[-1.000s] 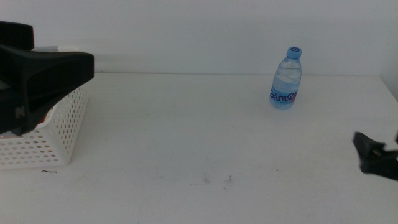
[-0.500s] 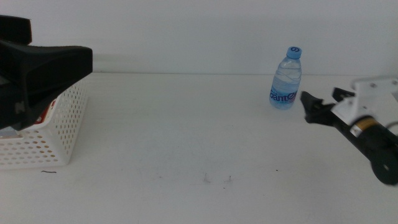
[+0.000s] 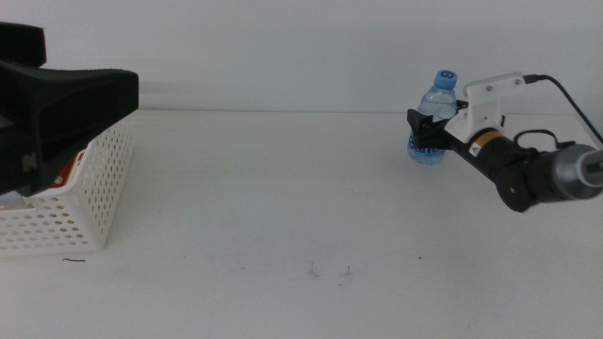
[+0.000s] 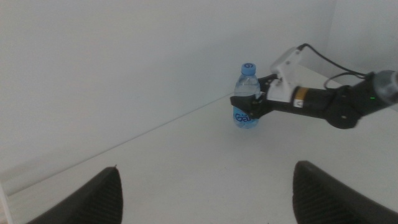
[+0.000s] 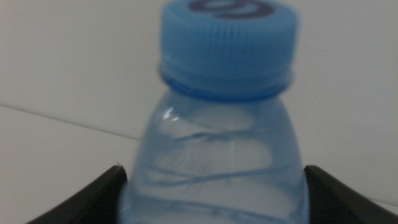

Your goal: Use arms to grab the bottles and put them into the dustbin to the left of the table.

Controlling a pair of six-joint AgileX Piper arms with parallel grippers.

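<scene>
Bright, even, diffuse light washes out the white table (image 3: pixel 283 207) and wall, leaving only faint, soft shadows. The left gripper (image 3: pixel 57 113) looms dark and blurred. In the right wrist view the water bottle (image 5: pixel 227 124) between the jaws is soft, out of focus.

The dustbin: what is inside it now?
Inside the dustbin a red patch and something pale show over its rim. The left gripper hangs in front of it and covers the opening, so the rest cannot be seen.
</scene>
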